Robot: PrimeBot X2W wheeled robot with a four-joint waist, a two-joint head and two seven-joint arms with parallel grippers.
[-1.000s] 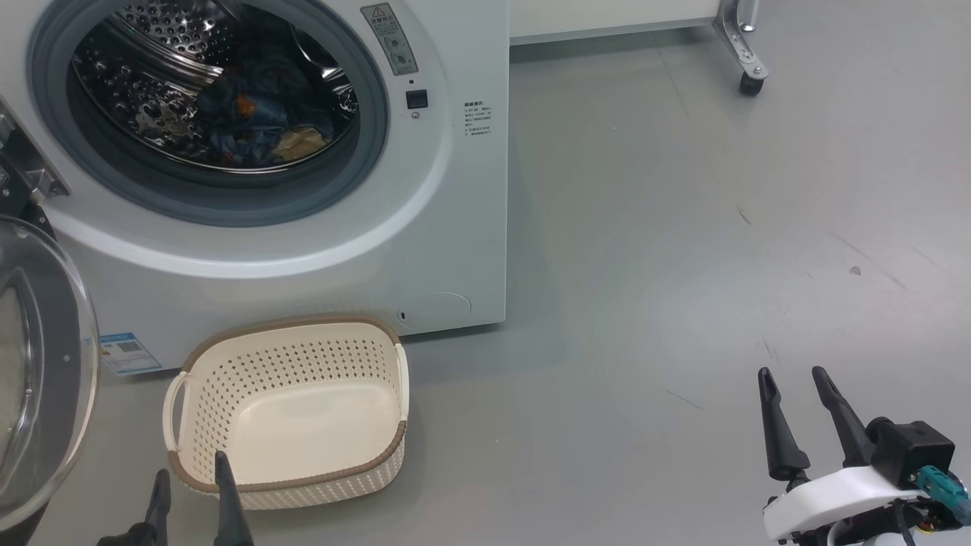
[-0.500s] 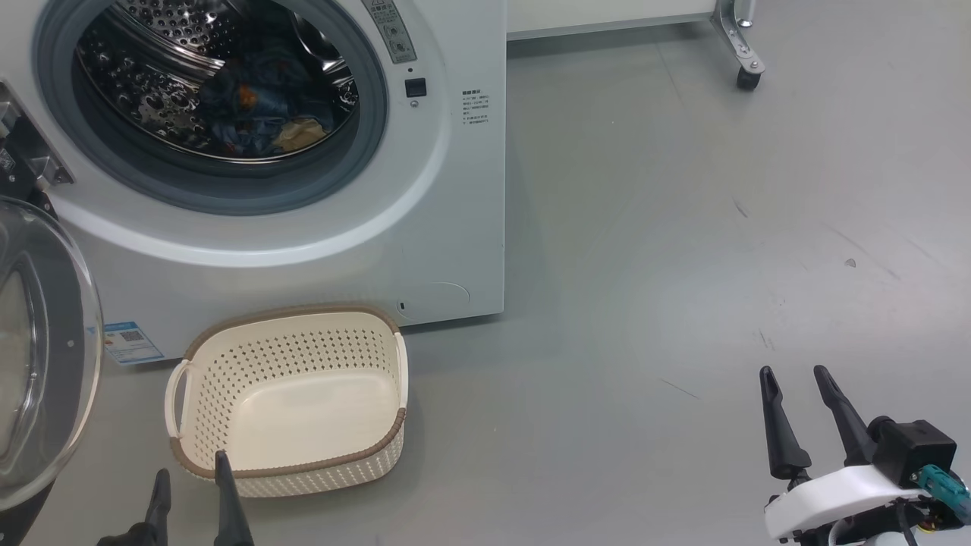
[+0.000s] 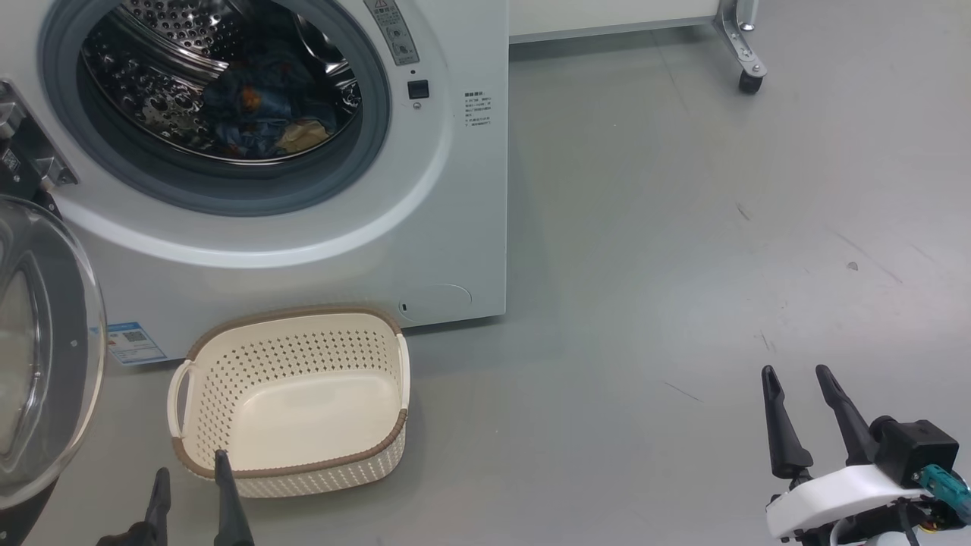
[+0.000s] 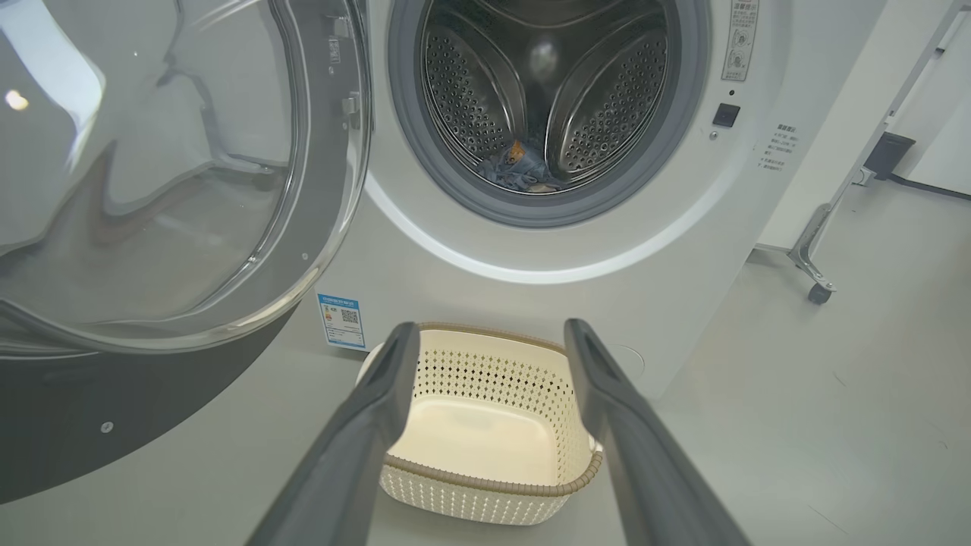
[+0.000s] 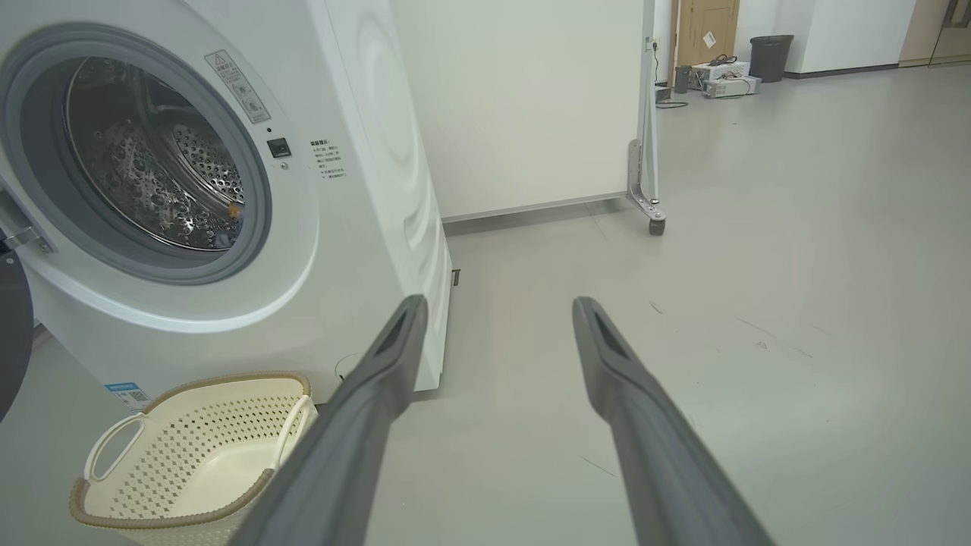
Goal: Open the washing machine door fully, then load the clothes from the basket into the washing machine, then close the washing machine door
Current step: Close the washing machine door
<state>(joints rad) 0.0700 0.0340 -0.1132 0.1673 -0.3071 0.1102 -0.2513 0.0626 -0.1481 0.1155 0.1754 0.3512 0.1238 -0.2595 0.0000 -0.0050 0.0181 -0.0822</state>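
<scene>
The head camera is looking steeply down from above, taking in the lower front of the washing machine [image 3: 455,189] at upper left, the basket [image 3: 288,317] below it and a wide stretch of floor [image 3: 683,265] to the right. The left wrist camera is sitting low and near, facing the machine's front almost head-on, with the open door [image 4: 152,152] looming at its left. The right wrist camera is looking from farther right, slantwise across that front. All three are sharing the machine's front and the basket.
</scene>
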